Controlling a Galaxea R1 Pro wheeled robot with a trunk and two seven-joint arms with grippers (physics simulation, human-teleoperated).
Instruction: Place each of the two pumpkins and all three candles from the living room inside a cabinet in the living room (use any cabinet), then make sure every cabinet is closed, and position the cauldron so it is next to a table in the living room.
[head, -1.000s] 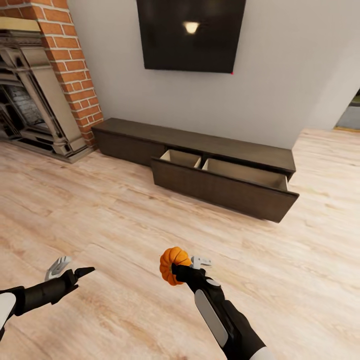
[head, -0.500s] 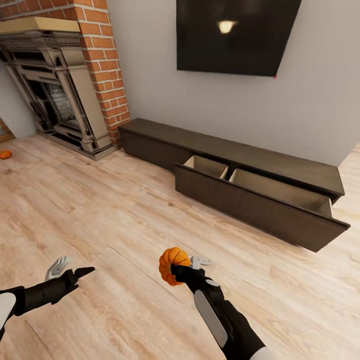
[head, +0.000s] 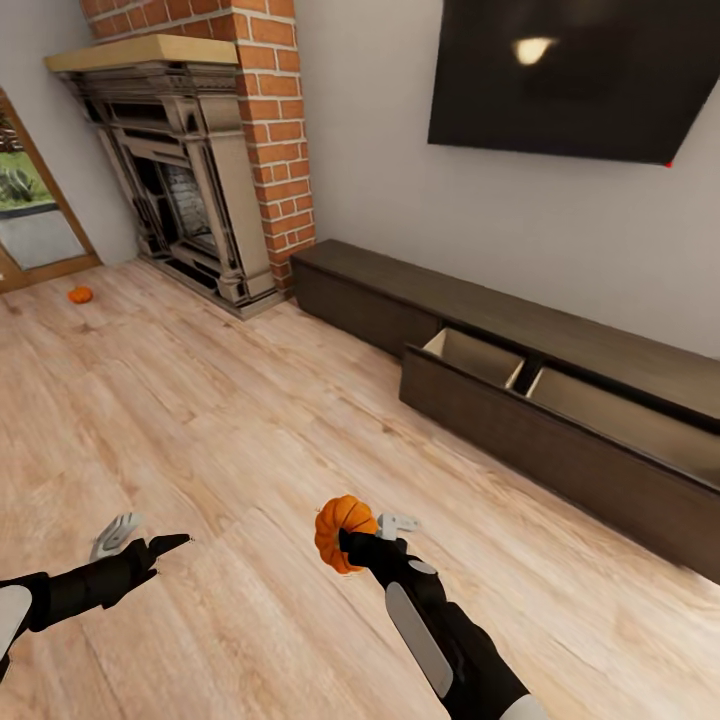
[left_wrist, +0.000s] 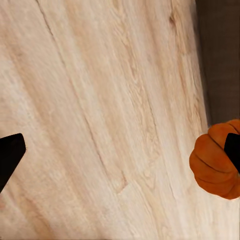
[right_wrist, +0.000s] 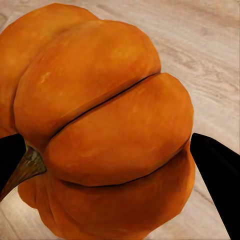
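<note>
My right gripper (head: 362, 535) is shut on a bright-orange ribbed pumpkin (head: 340, 530), held above the wood floor; the pumpkin (right_wrist: 105, 130) sits between the dark fingers in the right wrist view, and the pumpkin (left_wrist: 216, 167) also appears at the edge of the left wrist view. My left gripper (head: 140, 534) hangs open and empty at the lower left. The long dark-brown cabinet (head: 400, 300) runs along the wall, with a wide drawer (head: 500, 400) pulled out showing its pale interior. A second pumpkin (head: 80, 295) lies on the floor far left, near the fireplace.
A brick fireplace (head: 190, 180) with a grey-beige surround stands at the back left. A black TV (head: 580, 75) hangs on the wall above the cabinet. A glass door (head: 30, 200) is at the far left. Light wood floor (head: 200, 420) spreads between me and the cabinet.
The whole view has swung left: cabinet and TV slid right, the fireplace came further in, and the second pumpkin and door now show. Both arms hold the same pose.
</note>
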